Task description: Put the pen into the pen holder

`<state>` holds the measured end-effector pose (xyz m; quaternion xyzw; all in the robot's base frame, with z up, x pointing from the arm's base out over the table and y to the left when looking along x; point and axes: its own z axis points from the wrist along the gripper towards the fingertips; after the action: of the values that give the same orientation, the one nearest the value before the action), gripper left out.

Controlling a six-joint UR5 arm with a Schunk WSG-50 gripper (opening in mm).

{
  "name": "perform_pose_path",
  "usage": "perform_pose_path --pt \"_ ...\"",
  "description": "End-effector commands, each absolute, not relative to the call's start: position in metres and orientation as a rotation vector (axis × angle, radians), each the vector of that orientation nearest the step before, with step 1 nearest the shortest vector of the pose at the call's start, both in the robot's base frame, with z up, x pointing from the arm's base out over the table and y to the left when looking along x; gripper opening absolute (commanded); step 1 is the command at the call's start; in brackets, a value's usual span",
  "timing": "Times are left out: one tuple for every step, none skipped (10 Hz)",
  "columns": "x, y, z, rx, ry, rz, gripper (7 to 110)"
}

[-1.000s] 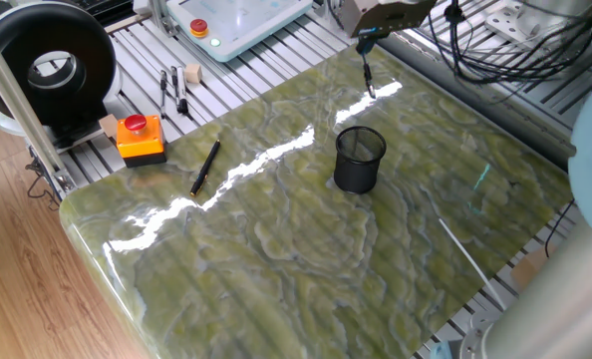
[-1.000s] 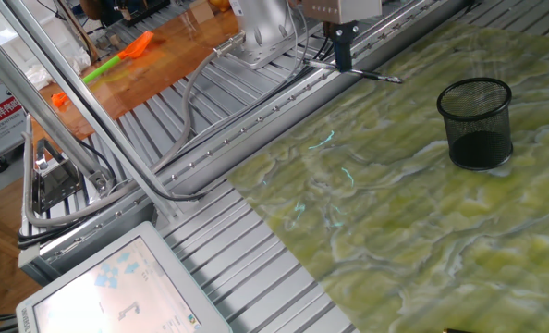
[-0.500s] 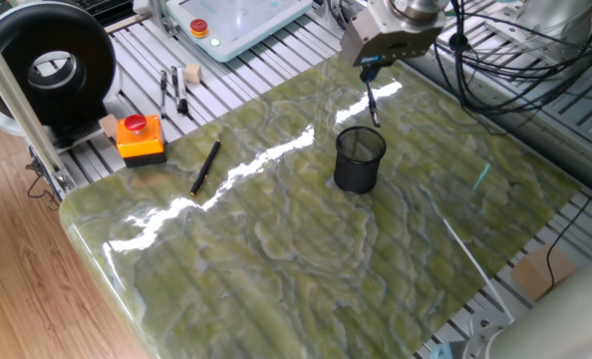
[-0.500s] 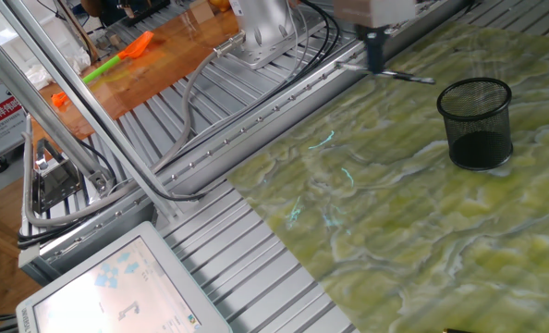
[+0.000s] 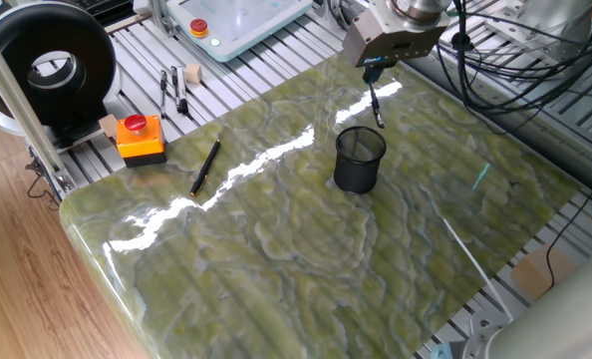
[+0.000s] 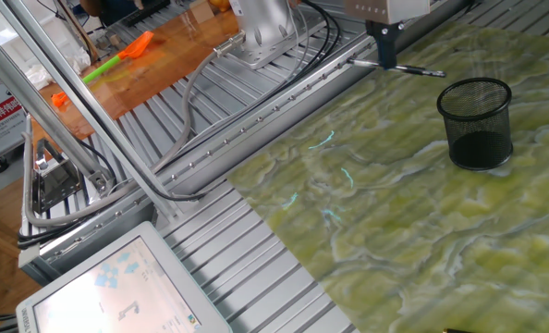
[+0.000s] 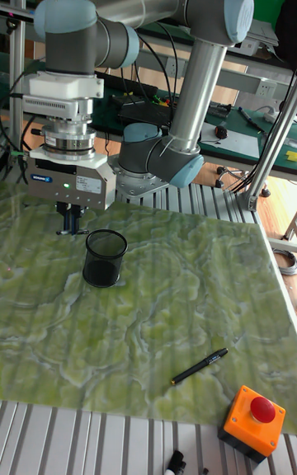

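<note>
Pen carried above the desk — not yet over the cup.

The end effector (image 5: 373, 72) pinches the pen (image 6: 406, 68) near one end; the shaft juts out sideways, well clear of the desk (image 5: 306, 249). The pen holder (image 5: 360, 158) stands below and to one side. Risk: released at this tilt, the pen may strike the rim and tip the cup. Finger contact is hidden — the tall fixed view barely shows the pen.

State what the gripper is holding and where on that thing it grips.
The gripper holds the pen, clamped near one end; the rest of the shaft sticks out sideways toward the pen holder.
</note>
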<state>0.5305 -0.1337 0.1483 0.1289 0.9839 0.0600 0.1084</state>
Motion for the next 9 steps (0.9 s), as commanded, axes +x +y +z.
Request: perform_pose_path --pt "0.539 -0.152 0.152 0.226 2.875 0.066 7" --pt "0.542 -0.157 0.153 0.180 2.863 0.037 7" --pt "0.543 -0.155 0.153 0.156 2.860 0.041 7" --pt "0.548 -0.150 0.155 0.130 2.843 0.072 7" --pt "0.545 -0.142 0.154 0.148 2.855 0.120 7" --pt "0.537 -0.142 0.152 0.156 2.887 0.115 7" --pt "0.530 -0.143 0.150 0.148 2.918 0.109 7" --pt "0.526 -0.143 0.149 0.125 2.932 0.104 7" --pt "0.526 -0.146 0.149 0.097 2.935 0.087 7"
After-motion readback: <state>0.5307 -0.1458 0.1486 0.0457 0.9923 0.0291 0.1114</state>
